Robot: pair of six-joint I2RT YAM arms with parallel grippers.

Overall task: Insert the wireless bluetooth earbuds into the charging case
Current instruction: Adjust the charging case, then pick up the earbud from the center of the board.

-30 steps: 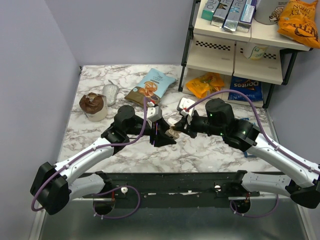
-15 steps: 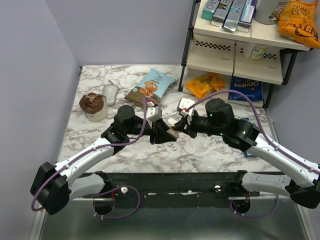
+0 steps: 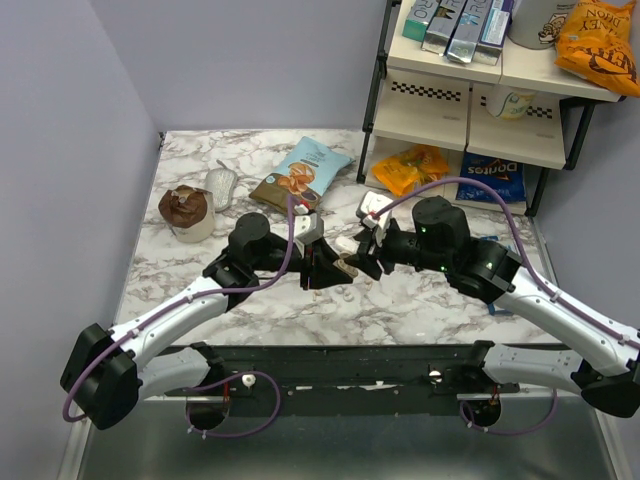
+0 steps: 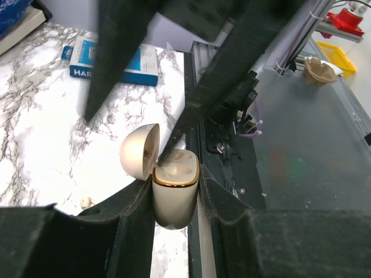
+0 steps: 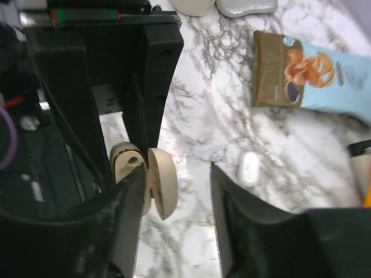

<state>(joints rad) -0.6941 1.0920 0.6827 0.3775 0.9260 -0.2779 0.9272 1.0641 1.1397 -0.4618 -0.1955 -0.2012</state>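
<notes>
Left wrist: left gripper clamps the white clamshell charging case; right gripper, jaws parted around its lid, could knock it askew.

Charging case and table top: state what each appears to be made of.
The charging case looks like glossy cream plastic, judging by the soft highlights on its shell, with a gold-coloured, possibly metallic band around the rim. The table top shows a white marble pattern with grey veins; real stone or printed laminate cannot be told.

A lab test bench: marble-print table, snack-stocked shelf, plain walls
</notes>
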